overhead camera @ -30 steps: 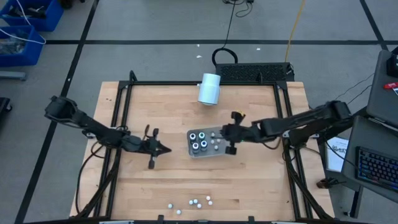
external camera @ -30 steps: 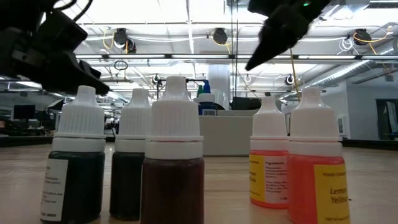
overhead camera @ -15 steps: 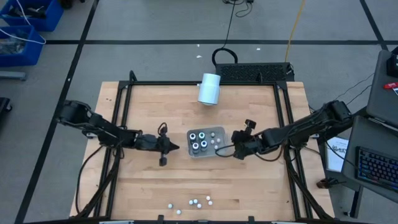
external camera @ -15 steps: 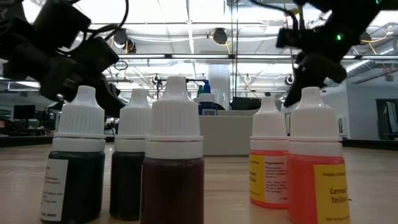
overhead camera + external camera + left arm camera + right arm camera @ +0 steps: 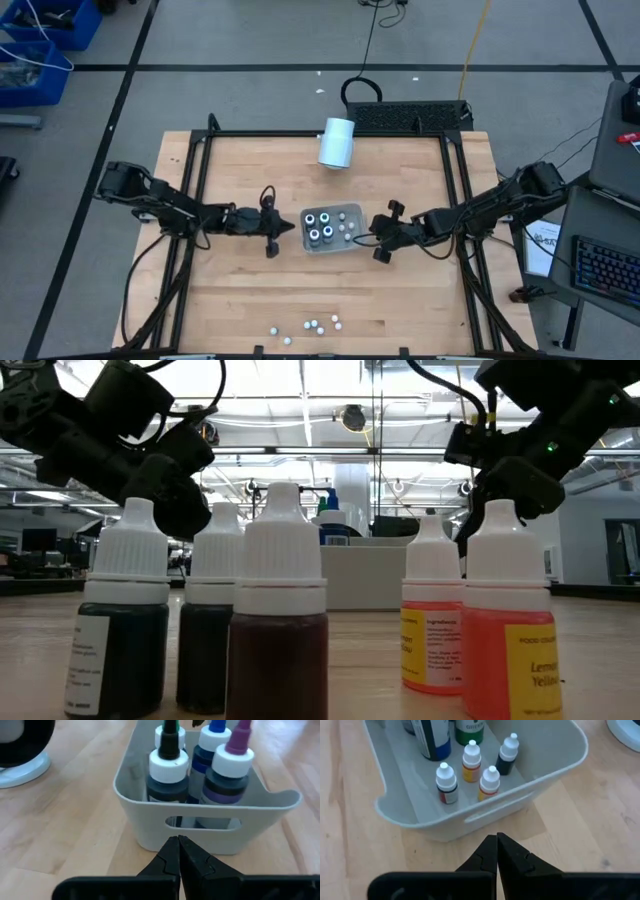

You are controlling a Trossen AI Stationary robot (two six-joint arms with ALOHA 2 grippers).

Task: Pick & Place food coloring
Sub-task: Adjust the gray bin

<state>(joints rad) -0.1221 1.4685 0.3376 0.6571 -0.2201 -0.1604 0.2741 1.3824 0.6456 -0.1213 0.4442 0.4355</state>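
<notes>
The grey tray (image 5: 332, 243) lies mid-table. It holds large dark food coloring bottles (image 5: 170, 765) at its left end and small white-capped ones (image 5: 470, 760) at its right. My left gripper (image 5: 178, 841) is shut, low over the table, pointing at the tray's left end wall (image 5: 150, 827) and just short of it. My right gripper (image 5: 496, 838) is shut too, slanting down at the tray's right end wall (image 5: 485, 812). More small bottles (image 5: 310, 325) stand loose by the near edge, and they fill the low view (image 5: 280, 610).
A large white cylinder (image 5: 337, 142) lies near the table's far edge. A black frame (image 5: 195, 200) runs along the table's sides. Bare wood lies between the tray and the loose bottles at the near edge.
My left gripper has slid toward the table's right, up to the tray's left end. My right gripper has come down from above the tray's right end and drawn slightly toward the right edge, rolling its wrist. The tray and bottles have stayed put.
</notes>
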